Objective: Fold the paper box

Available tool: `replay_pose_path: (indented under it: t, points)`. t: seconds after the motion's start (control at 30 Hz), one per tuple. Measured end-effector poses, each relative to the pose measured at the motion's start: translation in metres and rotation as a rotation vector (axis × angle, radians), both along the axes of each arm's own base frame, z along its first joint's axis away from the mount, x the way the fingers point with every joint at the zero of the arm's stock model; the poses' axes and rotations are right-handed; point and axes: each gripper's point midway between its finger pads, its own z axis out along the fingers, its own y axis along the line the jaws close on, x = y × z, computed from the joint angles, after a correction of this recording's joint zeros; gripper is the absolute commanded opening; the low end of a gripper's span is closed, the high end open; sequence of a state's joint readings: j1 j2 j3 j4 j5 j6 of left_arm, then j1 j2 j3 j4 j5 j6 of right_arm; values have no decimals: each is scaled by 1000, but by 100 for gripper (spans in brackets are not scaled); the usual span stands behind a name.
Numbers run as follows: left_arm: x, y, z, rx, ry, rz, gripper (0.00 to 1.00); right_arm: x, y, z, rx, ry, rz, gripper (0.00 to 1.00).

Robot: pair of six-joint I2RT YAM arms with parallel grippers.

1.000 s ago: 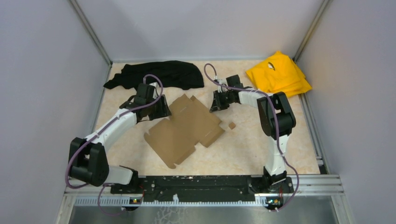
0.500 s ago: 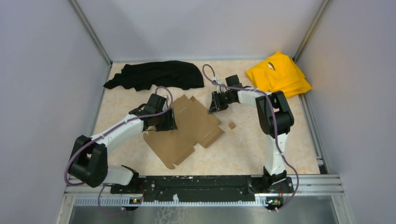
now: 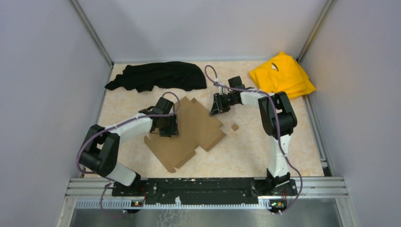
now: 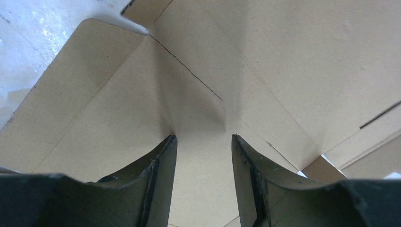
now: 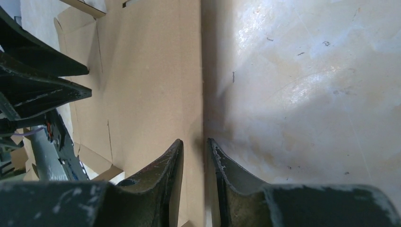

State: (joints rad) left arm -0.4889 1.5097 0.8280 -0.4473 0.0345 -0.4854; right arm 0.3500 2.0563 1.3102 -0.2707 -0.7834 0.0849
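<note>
Overall, the table carried the paper box as a flat brown die-cut sheet lying near its centre, between the two arms.

The left arm reached forward and to the right from its base, with the elbow low and the wrist over the sheet's left portion. The right arm rose upright from its base, bent sharply at the elbow, and extended leftward to the sheet's far right corner.

A black cloth lay at the far left of the table and a yellow cloth at the far right corner.

The left gripper pointed down at the cardboard with its jaws parted and nothing between them. Whether the tips touched the sheet could not be determined.

The right gripper showed only a narrow gap between its jaws. One finger stood over the cardboard and the other over bare table, with the sheet's edge in line with the gap. No grasp was visible.

A tiny brown cube sat just right of the sheet.

In the overhead view, the left wrist hid part of the sheet. Both wrist views cut off the sheet's outline.
</note>
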Motion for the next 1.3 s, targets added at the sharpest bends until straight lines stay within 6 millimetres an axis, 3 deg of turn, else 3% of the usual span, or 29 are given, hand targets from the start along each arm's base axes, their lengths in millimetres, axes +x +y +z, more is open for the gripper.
replay_pose_path:
  t: [0.27,0.63,0.87,1.13,1.3]
  points:
    - [4,-6,-5,12,4,-12,49,-2,2,2,16,0,15,25]
    - [10,-10,-5,16,-7,-23,50,1,-1,-1,-5,-13,7,10]
    - [16,-15,-1,8,-24,-28,51,3,-11,-5,-114,-67,-31,4]
    - [35,-25,9,-15,-68,-30,51,13,-34,29,-319,-252,-87,2]
    - [41,-31,0,-26,-69,-31,51,7,-44,47,-455,-341,-100,2]
